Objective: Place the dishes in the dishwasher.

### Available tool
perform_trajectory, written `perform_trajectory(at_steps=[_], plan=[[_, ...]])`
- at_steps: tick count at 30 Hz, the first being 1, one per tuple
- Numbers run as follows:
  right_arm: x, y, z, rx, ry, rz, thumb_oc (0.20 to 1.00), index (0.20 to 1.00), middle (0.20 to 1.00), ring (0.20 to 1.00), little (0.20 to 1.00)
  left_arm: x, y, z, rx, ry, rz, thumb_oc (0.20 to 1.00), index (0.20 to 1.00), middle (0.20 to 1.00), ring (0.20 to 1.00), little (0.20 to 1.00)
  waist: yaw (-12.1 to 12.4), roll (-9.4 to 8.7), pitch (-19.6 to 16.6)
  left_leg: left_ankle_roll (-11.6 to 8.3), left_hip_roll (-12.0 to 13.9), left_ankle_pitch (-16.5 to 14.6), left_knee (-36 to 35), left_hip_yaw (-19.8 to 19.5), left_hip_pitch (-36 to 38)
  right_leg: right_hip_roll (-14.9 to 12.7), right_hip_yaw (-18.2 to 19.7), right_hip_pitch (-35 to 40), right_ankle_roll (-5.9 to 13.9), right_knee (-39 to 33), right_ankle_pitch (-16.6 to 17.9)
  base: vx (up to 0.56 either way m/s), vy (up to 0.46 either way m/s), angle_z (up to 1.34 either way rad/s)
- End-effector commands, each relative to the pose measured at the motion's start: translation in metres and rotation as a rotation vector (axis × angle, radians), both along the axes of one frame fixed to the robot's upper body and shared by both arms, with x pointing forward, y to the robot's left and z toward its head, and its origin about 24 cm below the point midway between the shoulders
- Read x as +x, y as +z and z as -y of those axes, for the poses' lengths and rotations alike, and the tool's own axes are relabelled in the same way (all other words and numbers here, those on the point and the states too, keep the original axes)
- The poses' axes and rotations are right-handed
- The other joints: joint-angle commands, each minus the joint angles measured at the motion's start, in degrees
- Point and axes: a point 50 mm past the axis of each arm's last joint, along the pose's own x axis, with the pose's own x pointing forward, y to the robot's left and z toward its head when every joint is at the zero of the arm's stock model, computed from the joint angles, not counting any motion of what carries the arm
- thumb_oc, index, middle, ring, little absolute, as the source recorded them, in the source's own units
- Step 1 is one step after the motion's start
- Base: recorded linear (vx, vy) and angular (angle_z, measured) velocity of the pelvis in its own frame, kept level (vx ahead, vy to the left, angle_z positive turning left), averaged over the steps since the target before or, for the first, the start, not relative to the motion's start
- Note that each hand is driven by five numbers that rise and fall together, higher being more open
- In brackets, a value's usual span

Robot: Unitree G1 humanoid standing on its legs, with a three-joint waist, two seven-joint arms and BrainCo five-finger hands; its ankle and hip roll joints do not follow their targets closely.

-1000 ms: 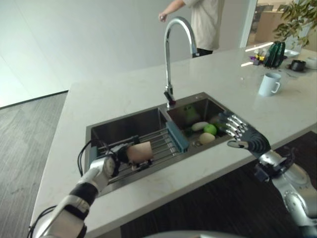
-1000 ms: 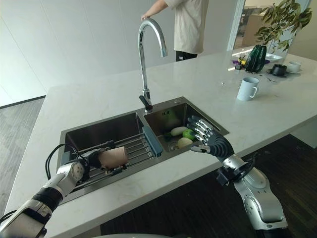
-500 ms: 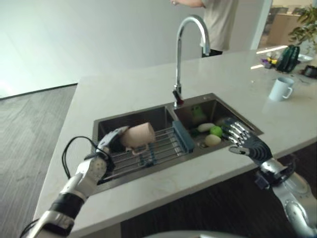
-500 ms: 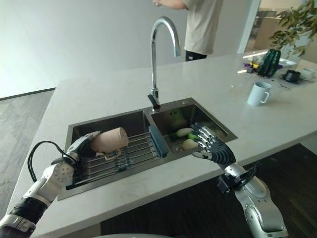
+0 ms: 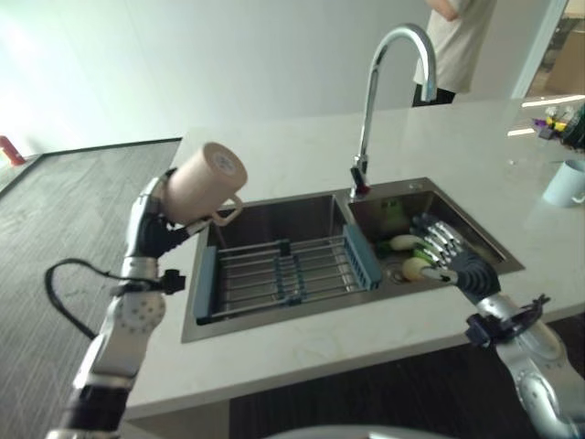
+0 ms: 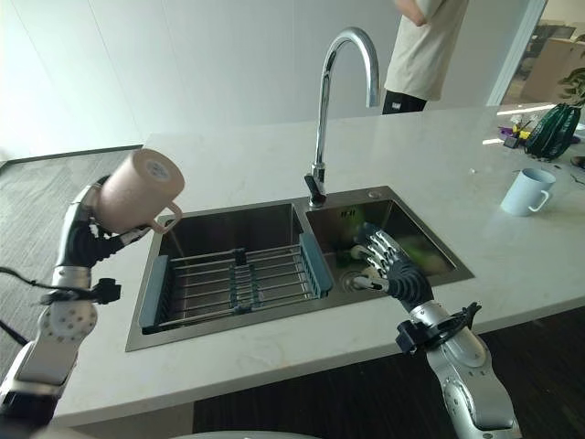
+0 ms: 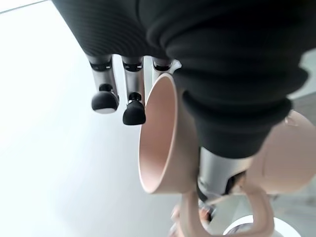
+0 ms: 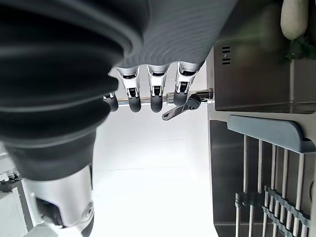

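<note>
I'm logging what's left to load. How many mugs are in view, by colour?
Pink mug, held up in the left hand over the counter's left end: 1
Light blue mug, standing on the counter at far right: 1
Total: 2

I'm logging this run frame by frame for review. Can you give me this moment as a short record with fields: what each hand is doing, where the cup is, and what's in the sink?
left hand: raised beside the sink, fingers curled on the pink mug
pink mug: held up off the counter, lying sideways, handle hanging down
right hand: fingers straight, over the front edge of the right basin, holding nothing
sink: two basins; roll-up drying rack across the left one, vegetables in the right
faucet: behind the divider
light blue mug: on the counter, far right
person: standing behind the counter
</note>
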Motion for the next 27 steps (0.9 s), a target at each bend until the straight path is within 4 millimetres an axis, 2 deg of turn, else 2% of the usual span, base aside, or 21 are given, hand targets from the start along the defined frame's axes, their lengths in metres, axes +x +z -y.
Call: perform_trajectory(at_steps=[1, 2, 6, 9, 11, 13, 14, 16, 17, 19, 21, 22, 25, 27], plan=[[0.004, 0.052, -0.004, 0.040, 0.006, 0.311, 1.000, 1.000, 1.000, 1.000, 1.000, -0.008, 0.041, 0.007, -0.047, -0.118, 0.252, 0.200, 0.200, 0.200, 0.200, 0.200, 2.5, -0.08, 2.9, -1.59, 1.7, -5.4, 0.5, -1.4, 3.5, 0.8, -2.4, 1.9, 0.77, 0.4, -6.0, -0.06, -0.232, 0.38], [0.000, 0.058, -0.004, 0.038, 0.006, 0.348, 1.000, 1.000, 1.000, 1.000, 1.000, -0.017, 0.040, 0.009, -0.105, -0.142, 0.268, 0.200, 0.200, 0.200, 0.200, 0.200, 3.7, -0.22, 3.3, -2.32, 2.2, -4.5, 0.5, -2.5, 2.9, 1.3, -3.0, 2.0, 0.23, 0.4, -6.2, -0.07, -0.253, 0.50], [-0.003, 0.066, -0.006, 0.047, 0.013, 0.405, 1.000, 1.000, 1.000, 1.000, 1.000, -0.027, 0.034, 0.010, -0.197, -0.166, 0.276, 0.200, 0.200, 0.200, 0.200, 0.200, 6.0, -0.26, 4.8, -3.94, 3.8, -1.8, 0.5, -3.8, 0.2, 1.7, -5.5, 1.7, -0.32, 0.4, -6.5, -0.11, -0.134, 0.50], [-0.002, 0.073, -0.004, 0.013, -0.010, 0.443, 1.000, 1.000, 1.000, 1.000, 1.000, -0.028, 0.037, 0.014, -0.255, -0.248, 0.300, 0.200, 0.200, 0.200, 0.200, 0.200, 6.9, -0.46, 6.5, -4.21, 4.2, 0.0, 0.5, -1.4, -2.9, 1.0, -8.4, 1.4, -0.36, 0.4, -6.5, -0.26, -0.019, 0.92], [-0.001, 0.079, 0.006, -0.005, -0.050, 0.474, 1.000, 1.000, 1.000, 1.000, 1.000, -0.025, 0.042, 0.017, -0.297, -0.311, 0.316, 0.200, 0.200, 0.200, 0.200, 0.200, 6.1, -1.65, 7.7, -3.19, 3.8, -2.3, 7.2, 3.3, -2.7, -0.7, -10.9, 1.3, -0.80, 0.4, -5.6, -0.31, 0.097, 1.07], [0.000, 0.082, 0.013, 0.003, -0.064, 0.499, 1.000, 1.000, 1.000, 1.000, 1.000, -0.022, 0.044, 0.020, -0.315, -0.340, 0.334, 0.200, 0.200, 0.200, 0.200, 0.200, 5.7, -2.62, 8.5, -2.37, 3.5, -5.3, 15.0, 4.6, -3.8, -2.1, -12.8, 1.1, -0.88, 0.4, -4.3, -0.30, 0.192, 1.35], [-0.001, 0.082, 0.016, 0.028, -0.084, 0.514, 1.000, 1.000, 1.000, 1.000, 1.000, -0.022, 0.047, 0.022, -0.348, -0.378, 0.358, 0.200, 0.200, 0.200, 0.200, 0.200, 4.8, -2.32, 8.6, -1.84, 2.9, -9.5, 16.4, 6.0, -1.2, -3.2, -15.0, 1.0, 0.12, 0.4, -3.6, -0.29, 0.359, 1.41], [-0.002, 0.079, 0.015, 0.021, -0.089, 0.516, 1.000, 1.000, 1.000, 1.000, 1.000, -0.021, 0.047, 0.021, -0.377, -0.405, 0.363, 0.200, 0.200, 0.200, 0.200, 0.200, 4.0, -1.69, 8.6, -1.93, 3.1, -9.9, 14.9, 8.6, 0.9, -3.6, -16.9, 0.8, 0.48, 0.4, -2.8, -0.19, 0.339, 1.43], [-0.002, 0.079, 0.015, 0.016, -0.104, 0.521, 1.000, 1.000, 1.000, 1.000, 1.000, -0.020, 0.048, 0.022, -0.383, -0.434, 0.367, 0.200, 0.200, 0.200, 0.200, 0.200, 3.5, -1.24, 8.4, -1.86, 2.9, -10.1, 11.9, 10.2, 2.7, -4.1, -18.5, 0.3, 1.10, 0.5, -2.0, -0.15, 0.360, 1.33], [-0.002, 0.078, 0.014, 0.024, -0.120, 0.529, 1.000, 1.000, 1.000, 1.000, 1.000, -0.017, 0.051, 0.024, -0.384, -0.487, 0.363, 0.200, 0.200, 0.200, 0.200, 0.200, 2.7, -0.26, 8.3, -1.86, 1.9, -8.1, 3.9, 12.3, 6.5, -5.6, -21.0, -1.2, 3.30, 0.9, 0.5, -0.14, 0.436, 1.29], [0.000, 0.079, 0.014, 0.042, -0.127, 0.535, 1.000, 1.000, 1.000, 1.000, 1.000, -0.016, 0.052, 0.026, -0.392, -0.507, 0.352, 0.200, 0.200, 0.200, 0.200, 0.200, 3.3, 0.15, 8.4, -1.76, 0.2, -7.8, 0.9, 10.3, 7.4, -7.2, -22.0, -2.4, 5.51, 1.1, 2.6, -0.09, 0.436, 1.63], [0.003, 0.080, 0.011, 0.058, -0.121, 0.540, 1.000, 1.000, 1.000, 1.000, 1.000, -0.014, 0.052, 0.028, -0.413, -0.524, 0.344, 0.200, 0.200, 0.200, 0.200, 0.200, 4.3, 0.39, 8.6, -1.54, -1.2, -8.6, 0.5, 7.9, 6.8, -8.5, -22.5, -3.5, 6.42, 1.7, 3.8, -0.09, 0.560, 1.35], [0.005, 0.078, -0.001, 0.066, -0.107, 0.554, 1.000, 1.000, 1.000, 1.000, 1.000, -0.012, 0.054, 0.034, -0.418, -0.540, 0.342, 0.200, 0.200, 0.200, 0.200, 0.200, 6.1, 0.72, 8.9, -0.55, -3.5, -9.7, 0.5, 3.9, 5.3, -11.9, -23.6, -5.3, 6.24, 5.4, 4.2, -0.06, 0.519, 1.00], [0.007, 0.077, -0.008, 0.075, -0.098, 0.551, 1.000, 1.000, 1.000, 1.000, 1.000, -0.008, 0.056, 0.040, -0.440, -0.558, 0.337, 0.200, 0.200, 0.200, 0.200, 0.200, 6.5, 0.83, 8.9, 0.97, -4.6, -10.2, 0.5, 1.7, 4.6, -13.4, -22.7, -6.5, 5.83, 9.7, 3.2, -0.06, 0.439, 0.83]])
